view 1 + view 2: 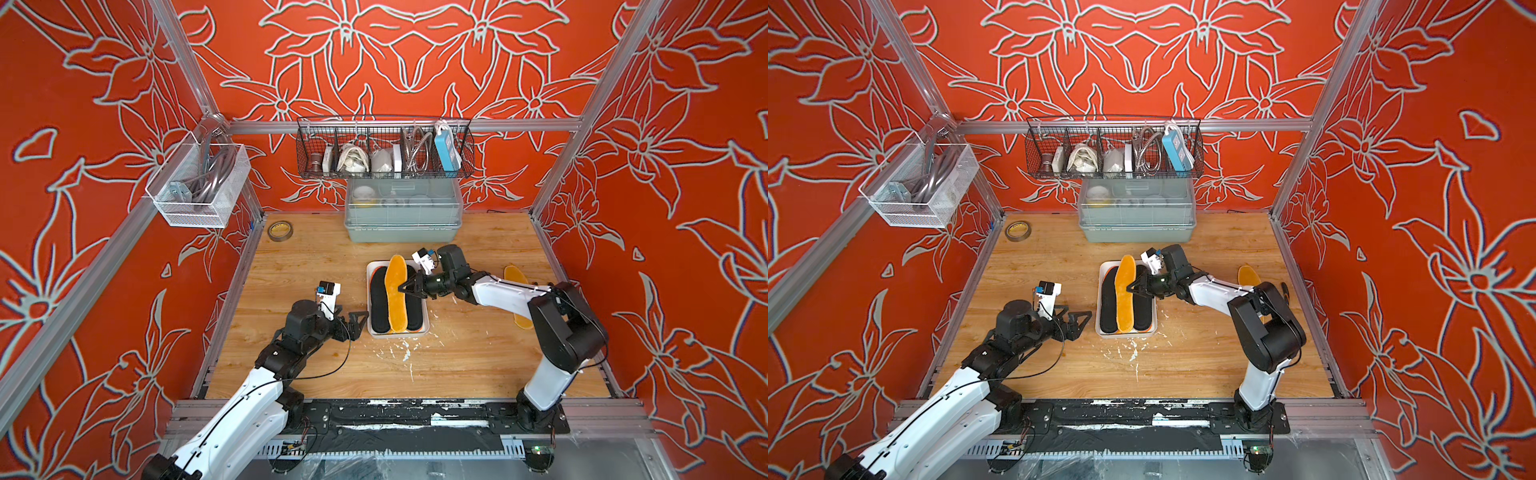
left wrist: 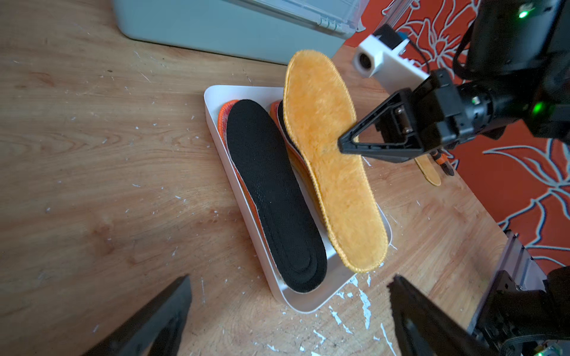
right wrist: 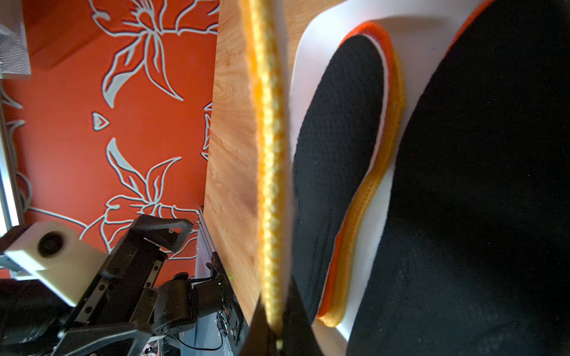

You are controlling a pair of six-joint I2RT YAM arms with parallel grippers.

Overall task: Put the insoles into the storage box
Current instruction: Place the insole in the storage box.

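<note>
Storage box: black insoles (topmost)

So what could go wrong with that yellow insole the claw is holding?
The right claw pinches the yellow insole by one edge over the storage box, and its far end looks past the rim; dropped now, it may hang out. It would land on stacked insoles, so it might slide off.
</note>
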